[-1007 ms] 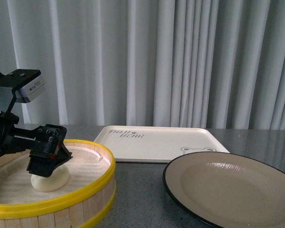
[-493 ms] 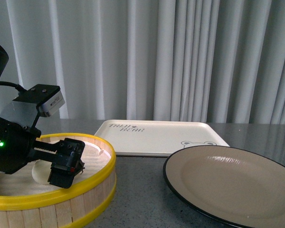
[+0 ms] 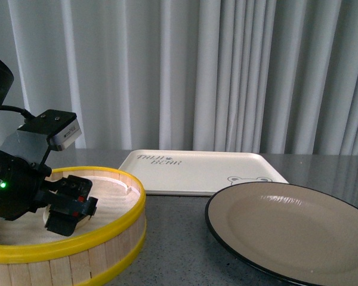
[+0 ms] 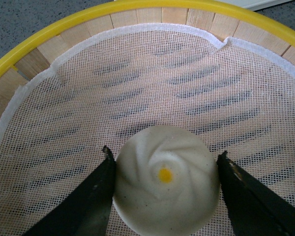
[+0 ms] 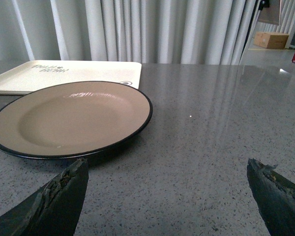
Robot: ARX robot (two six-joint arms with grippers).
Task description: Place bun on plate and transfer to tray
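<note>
1. Fingers, left arm: the left fingers (image 4: 91, 204) are narrowed onto the bun (image 4: 164, 189), one against each flank. Contact shows on both sides, and the dough shows no dent.
2. Bun position: it sits inside the steamer basket (image 3: 110, 233), over the white mesh liner (image 4: 137, 83) and below the yellow rim. Whether its base has left the liner cannot be told.
3. Fingers, right arm: the right fingers (image 5: 56, 201) are spread wide with nothing between them. They hang over the grey surface (image 5: 211, 142) just on the near side of the plate (image 5: 69, 120).
4. Receiving items: the plate is bare and lies on the surface to the right of the basket, apart from it. The tray (image 3: 197, 173) lies behind it, also bare. Whether plate and tray touch cannot be determined.
5. Progress, as judged: early stage. At most, the grasp on the bun is made.
6. Outstanding, as judged: lift the bun clear of the basket, set it on the plate, release, then move the loaded plate onto the tray.
</note>
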